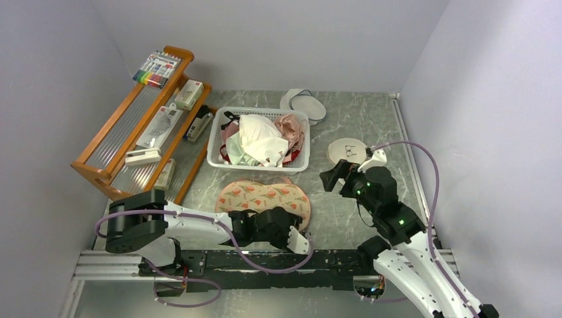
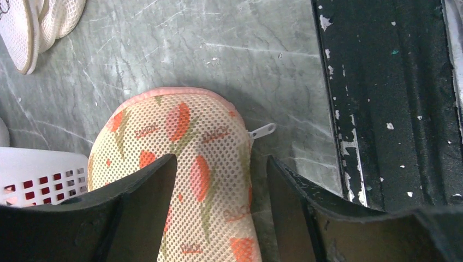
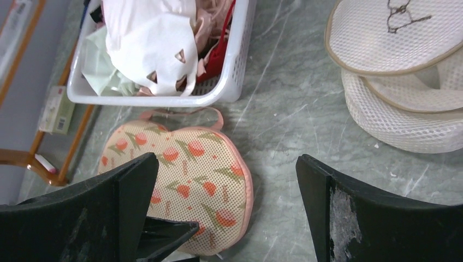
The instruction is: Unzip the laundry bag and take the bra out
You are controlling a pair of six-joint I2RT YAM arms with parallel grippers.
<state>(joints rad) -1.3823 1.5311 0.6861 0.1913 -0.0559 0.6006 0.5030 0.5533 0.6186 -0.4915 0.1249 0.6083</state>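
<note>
The laundry bag (image 1: pixel 265 197), peach-pink mesh with orange flowers, lies flat and closed on the grey table in front of the basket. It also shows in the left wrist view (image 2: pixel 191 164) and the right wrist view (image 3: pixel 185 169). Its white zipper pull (image 2: pixel 262 131) sticks out at the bag's right end. My left gripper (image 1: pixel 297 226) (image 2: pixel 221 164) is open, low over the bag's near right edge, one finger over the mesh and one over the table. My right gripper (image 1: pixel 335 175) (image 3: pixel 226 164) is open and empty, raised to the right of the bag. The black bra is hidden.
A white basket (image 1: pixel 258 165) of white and pink garments stands behind the bag. White round pouches (image 1: pixel 348 151) lie right of it, another (image 1: pixel 305 105) at the back. A wooden rack (image 1: pixel 132 139) stands at left. A black rail (image 2: pixel 382 109) runs along the near edge.
</note>
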